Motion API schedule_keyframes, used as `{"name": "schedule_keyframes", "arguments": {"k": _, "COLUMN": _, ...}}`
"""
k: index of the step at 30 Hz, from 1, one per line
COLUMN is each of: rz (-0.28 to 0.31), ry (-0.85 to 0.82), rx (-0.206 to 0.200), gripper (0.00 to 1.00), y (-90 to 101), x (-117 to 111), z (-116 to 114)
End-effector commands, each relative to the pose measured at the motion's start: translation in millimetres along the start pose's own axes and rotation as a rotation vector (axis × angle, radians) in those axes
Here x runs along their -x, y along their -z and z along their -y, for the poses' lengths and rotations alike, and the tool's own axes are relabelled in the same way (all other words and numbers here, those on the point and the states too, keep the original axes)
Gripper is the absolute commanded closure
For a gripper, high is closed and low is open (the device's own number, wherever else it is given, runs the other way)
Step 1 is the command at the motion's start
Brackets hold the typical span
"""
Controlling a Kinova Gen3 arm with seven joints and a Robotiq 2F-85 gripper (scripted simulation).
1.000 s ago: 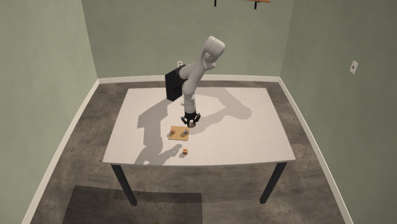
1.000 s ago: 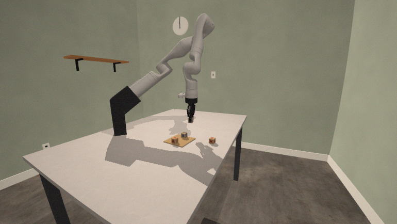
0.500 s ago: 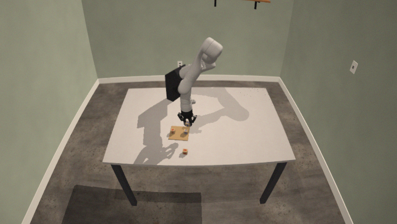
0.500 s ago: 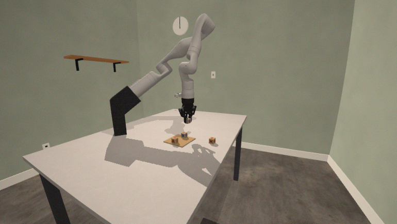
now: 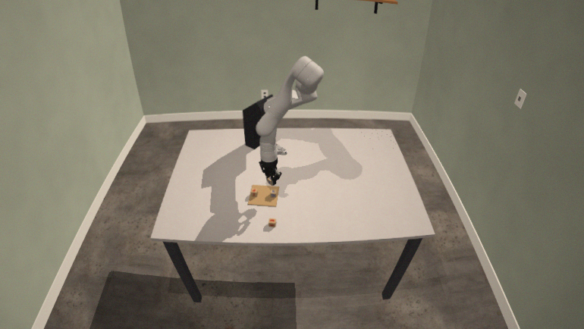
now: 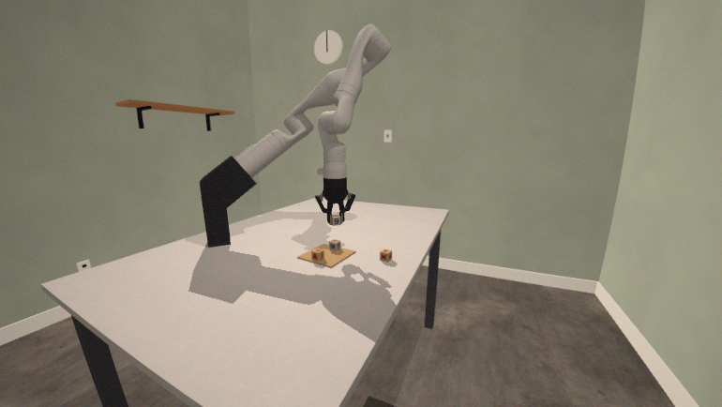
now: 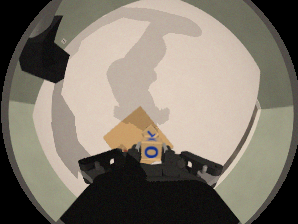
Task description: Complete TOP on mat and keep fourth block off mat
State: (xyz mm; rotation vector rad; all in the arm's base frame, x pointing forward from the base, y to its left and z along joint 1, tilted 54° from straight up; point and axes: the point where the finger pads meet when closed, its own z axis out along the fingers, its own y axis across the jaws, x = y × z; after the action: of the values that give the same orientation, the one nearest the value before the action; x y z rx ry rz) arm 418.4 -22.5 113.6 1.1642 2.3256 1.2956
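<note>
My gripper [image 6: 336,215] is shut on a wooden block with a blue letter [image 6: 336,218] and holds it in the air just beyond the tan mat's [image 6: 325,254] far edge. The wrist view shows the held block's [image 7: 150,151] blue "O" face between the fingers, with the mat [image 7: 135,131] below and ahead. On the mat lie a red-lettered block [image 6: 317,254] and a blue-lettered block [image 6: 334,246]; in the top view they are at the mat's [image 5: 263,195] left [image 5: 253,191] and right [image 5: 272,192]. A fourth block with red marks [image 6: 385,255] [image 5: 272,221] lies off the mat on the table.
The arm's black base [image 5: 252,124] stands at the table's back. The table's front edge [image 5: 286,239] is a short way past the loose block. A wall shelf [image 6: 174,108] hangs far off.
</note>
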Motion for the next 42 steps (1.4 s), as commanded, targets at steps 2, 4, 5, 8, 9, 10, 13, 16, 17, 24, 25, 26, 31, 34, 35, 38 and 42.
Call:
{"name": "schedule_keyframes", "arguments": {"k": 2, "rz": 0.0, "ry": -0.155, "rx": 0.004, "gripper": 0.74, "y": 0.1, "x": 0, "z": 7}}
{"name": "schedule_keyframes", "arguments": {"k": 4, "rz": 0.003, "ry": -0.222, "rx": 0.004, "gripper": 0.74, "y": 0.7, "x": 2, "z": 10}}
{"name": "schedule_keyframes", "arguments": {"k": 5, "rz": 0.005, "ry": -0.255, "rx": 0.004, "gripper": 0.74, "y": 1.0, "x": 3, "z": 12}}
{"name": "schedule_keyframes", "arguments": {"k": 8, "rz": 0.01, "ry": -0.347, "rx": 0.006, "gripper": 0.74, "y": 1.8, "x": 5, "z": 16}}
{"name": "schedule_keyframes", "arguments": {"k": 9, "rz": 0.012, "ry": -0.375, "rx": 0.006, "gripper": 0.74, "y": 2.1, "x": 6, "z": 18}}
{"name": "schedule_keyframes", "arguments": {"k": 10, "rz": 0.014, "ry": -0.403, "rx": 0.007, "gripper": 0.74, "y": 2.4, "x": 7, "z": 19}}
{"name": "schedule_keyframes", "arguments": {"k": 13, "rz": 0.017, "ry": -0.456, "rx": 0.008, "gripper": 0.74, "y": 3.0, "x": 9, "z": 21}}
{"name": "schedule_keyframes", "arguments": {"k": 16, "rz": 0.02, "ry": -0.505, "rx": 0.009, "gripper": 0.74, "y": 3.5, "x": 10, "z": 24}}
{"name": "schedule_keyframes", "arguments": {"k": 17, "rz": 0.022, "ry": -0.528, "rx": 0.009, "gripper": 0.74, "y": 3.7, "x": 11, "z": 25}}
{"name": "schedule_keyframes", "arguments": {"k": 24, "rz": 0.031, "ry": -0.664, "rx": 0.013, "gripper": 0.74, "y": 5.3, "x": 14, "z": 31}}
{"name": "schedule_keyframes", "arguments": {"k": 25, "rz": 0.032, "ry": -0.679, "rx": 0.014, "gripper": 0.74, "y": 5.5, "x": 15, "z": 32}}
{"name": "schedule_keyframes", "arguments": {"k": 26, "rz": 0.033, "ry": -0.694, "rx": 0.014, "gripper": 0.74, "y": 5.7, "x": 15, "z": 33}}
{"name": "schedule_keyframes", "arguments": {"k": 31, "rz": 0.036, "ry": -0.732, "rx": 0.016, "gripper": 0.74, "y": 6.2, "x": 17, "z": 35}}
{"name": "schedule_keyframes", "arguments": {"k": 34, "rz": 0.038, "ry": -0.744, "rx": 0.017, "gripper": 0.74, "y": 6.5, "x": 17, "z": 36}}
{"name": "schedule_keyframes", "arguments": {"k": 35, "rz": 0.039, "ry": -0.76, "rx": 0.017, "gripper": 0.74, "y": 6.7, "x": 18, "z": 36}}
{"name": "schedule_keyframes", "arguments": {"k": 38, "rz": 0.041, "ry": -0.777, "rx": 0.018, "gripper": 0.74, "y": 7.0, "x": 18, "z": 37}}
{"name": "schedule_keyframes", "arguments": {"k": 42, "rz": 0.043, "ry": -0.798, "rx": 0.019, "gripper": 0.74, "y": 7.3, "x": 19, "z": 38}}
